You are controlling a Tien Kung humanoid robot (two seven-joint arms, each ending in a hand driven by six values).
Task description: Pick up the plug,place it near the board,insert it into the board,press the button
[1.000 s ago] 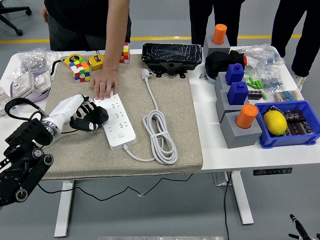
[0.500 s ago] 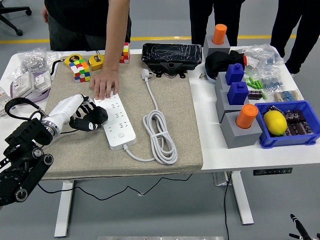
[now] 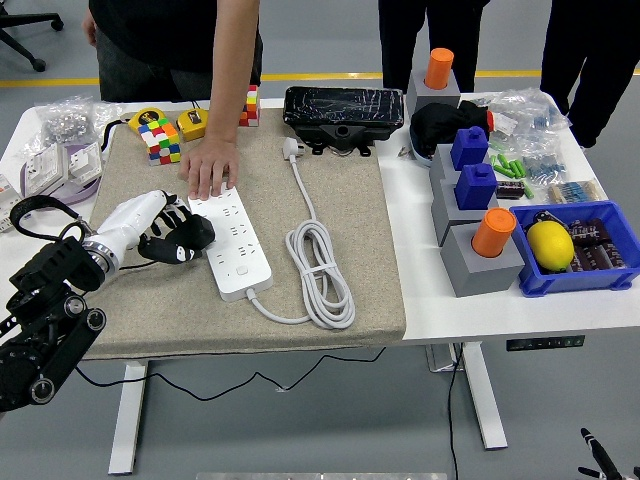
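A white power strip [image 3: 236, 243] lies on the beige mat [image 3: 350, 215], with its white cable [image 3: 320, 270] coiled to its right and its white plug [image 3: 292, 149] at the far end of the cable. My left hand [image 3: 172, 236], white-backed with black fingers, is just left of the strip. Its fingers are curled around a small black plug [image 3: 196, 233] that touches the strip's left edge. A person's hand [image 3: 208, 165] rests flat on the strip's far end. Only the tip of my right hand is in view, at the bottom-right corner.
Rubik's cubes [image 3: 158, 138] and a yellow tape measure [image 3: 192, 124] lie at the mat's far left. A black box [image 3: 343, 108] stands behind. Grey blocks with blue and orange pegs [image 3: 478, 240] and a blue bin [image 3: 572, 275] with a lemon stand at the right.
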